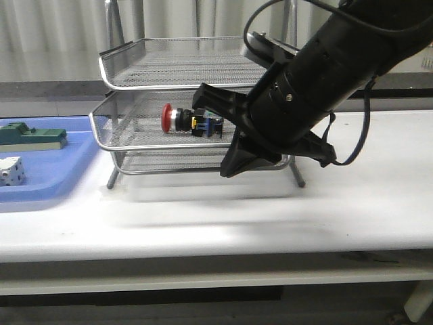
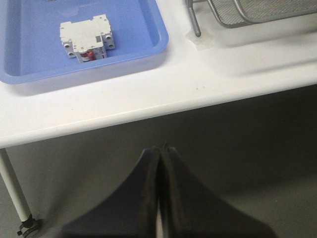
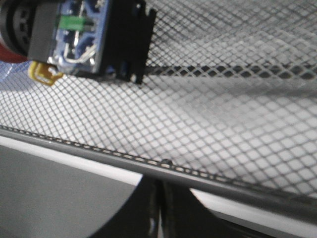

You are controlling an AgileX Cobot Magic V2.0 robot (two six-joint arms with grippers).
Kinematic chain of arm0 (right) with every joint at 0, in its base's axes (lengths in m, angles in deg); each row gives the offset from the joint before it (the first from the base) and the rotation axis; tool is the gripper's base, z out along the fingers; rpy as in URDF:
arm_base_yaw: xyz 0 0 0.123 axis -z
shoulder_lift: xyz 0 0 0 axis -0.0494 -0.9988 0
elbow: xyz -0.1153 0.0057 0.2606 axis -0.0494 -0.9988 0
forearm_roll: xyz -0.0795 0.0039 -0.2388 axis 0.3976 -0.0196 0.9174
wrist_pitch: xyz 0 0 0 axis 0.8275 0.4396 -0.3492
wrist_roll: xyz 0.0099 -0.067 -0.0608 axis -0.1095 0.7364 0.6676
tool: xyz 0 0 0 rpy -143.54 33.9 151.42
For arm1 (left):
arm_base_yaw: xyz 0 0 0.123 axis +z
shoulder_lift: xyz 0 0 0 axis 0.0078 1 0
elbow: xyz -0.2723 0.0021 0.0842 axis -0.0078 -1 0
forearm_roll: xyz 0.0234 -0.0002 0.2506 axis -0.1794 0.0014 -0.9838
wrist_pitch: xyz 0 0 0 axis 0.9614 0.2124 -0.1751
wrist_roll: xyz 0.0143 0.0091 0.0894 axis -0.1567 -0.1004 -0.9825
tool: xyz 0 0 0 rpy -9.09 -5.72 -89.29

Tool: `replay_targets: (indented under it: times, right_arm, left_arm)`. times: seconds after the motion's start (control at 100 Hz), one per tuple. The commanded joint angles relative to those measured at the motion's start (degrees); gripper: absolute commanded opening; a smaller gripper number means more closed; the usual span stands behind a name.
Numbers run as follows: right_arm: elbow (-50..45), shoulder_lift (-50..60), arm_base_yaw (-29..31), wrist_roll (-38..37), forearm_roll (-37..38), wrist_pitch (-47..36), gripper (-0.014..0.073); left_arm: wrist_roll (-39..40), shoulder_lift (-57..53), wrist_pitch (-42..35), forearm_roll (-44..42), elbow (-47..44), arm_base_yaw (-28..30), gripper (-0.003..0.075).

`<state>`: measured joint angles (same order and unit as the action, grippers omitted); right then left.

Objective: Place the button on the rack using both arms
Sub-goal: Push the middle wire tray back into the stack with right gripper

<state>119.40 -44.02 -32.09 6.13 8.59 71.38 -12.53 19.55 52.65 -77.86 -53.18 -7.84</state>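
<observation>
The button [image 1: 189, 120] lies on its side in the middle tier of the silver wire rack [image 1: 169, 68], red head to the left. In the right wrist view the button [image 3: 79, 37] rests on the mesh, apart from my fingers. My right gripper [image 3: 157, 186] is shut and empty, its tip at the tier's front rim [image 3: 163, 166]; in the front view it [image 1: 229, 168] hangs just in front of the rack. My left gripper [image 2: 161, 148] is shut and empty, out past the table's front edge, and is out of the front view.
A shallow blue tray [image 1: 61, 169] stands left of the rack, holding a green block [image 1: 34, 137] and a white cube-like part [image 1: 10, 170]. The left wrist view shows the tray [image 2: 148, 49], the white part [image 2: 86, 39] and a corner of the rack [image 2: 247, 15].
</observation>
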Motion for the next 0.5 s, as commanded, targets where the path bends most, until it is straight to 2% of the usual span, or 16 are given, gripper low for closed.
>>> replay_targets:
  times: [0.0, 0.49]
  right_arm:
    - [2.51, 2.11, -0.09, 0.90, -0.03, -2.19, -0.0069]
    - [4.33, 1.86, -0.04, 3.33, 0.17, -9.90, -0.0069]
  left_arm:
    - [0.66, 0.32, -3.77, 0.56, 1.55, 0.13, -0.0021]
    - [0.66, 0.32, -3.77, 0.56, 1.55, 0.13, -0.0021]
